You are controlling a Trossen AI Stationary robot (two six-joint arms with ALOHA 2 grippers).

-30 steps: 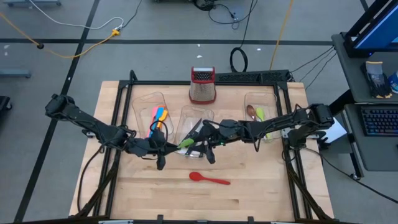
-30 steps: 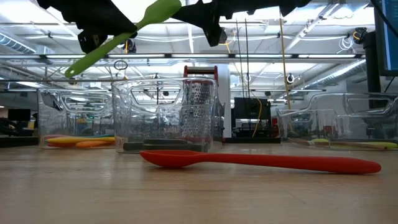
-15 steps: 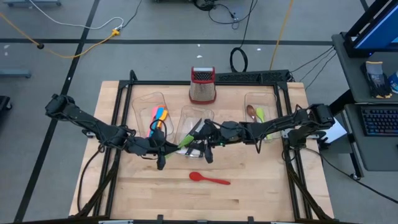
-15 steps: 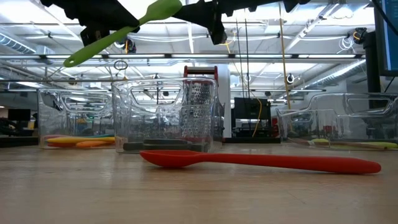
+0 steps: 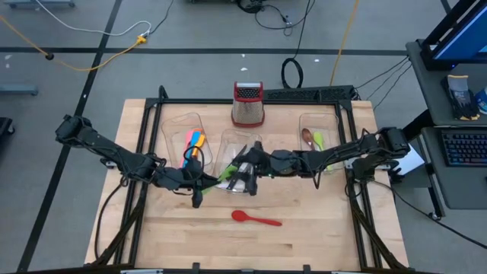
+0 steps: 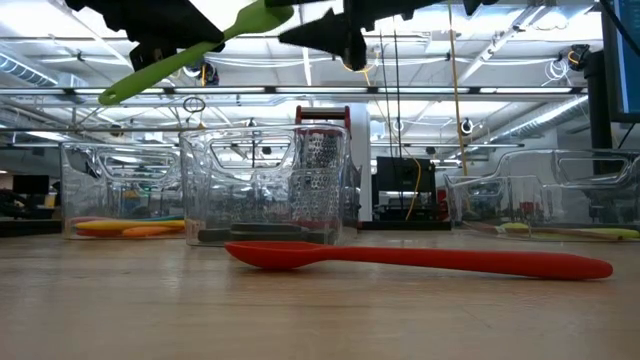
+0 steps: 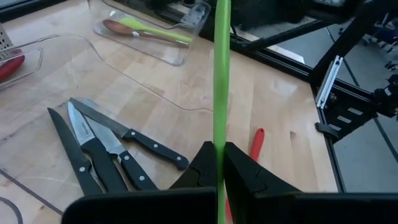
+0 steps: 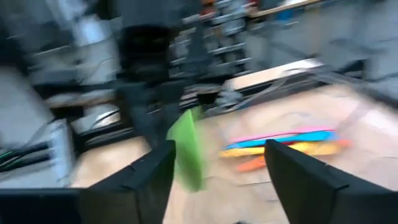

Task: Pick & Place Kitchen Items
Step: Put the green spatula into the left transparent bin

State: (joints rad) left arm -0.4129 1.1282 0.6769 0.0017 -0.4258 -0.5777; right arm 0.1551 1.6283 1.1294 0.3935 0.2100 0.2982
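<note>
The long lime-green silicone spatula (image 7: 220, 81) is up in the air over the middle clear plastic bin (image 5: 228, 144), pinched by its handle in the left gripper (image 7: 219, 163), whose jaws are pressed together on it. Its green blade (image 8: 186, 149) sits between the spread jaws of the right gripper (image 5: 245, 169), untouched. Black-handled knives (image 7: 102, 146) lie in the bin below. A red spoon (image 5: 256, 219) lies on the wooden table (image 5: 304, 236), nearer the front edge.
</note>
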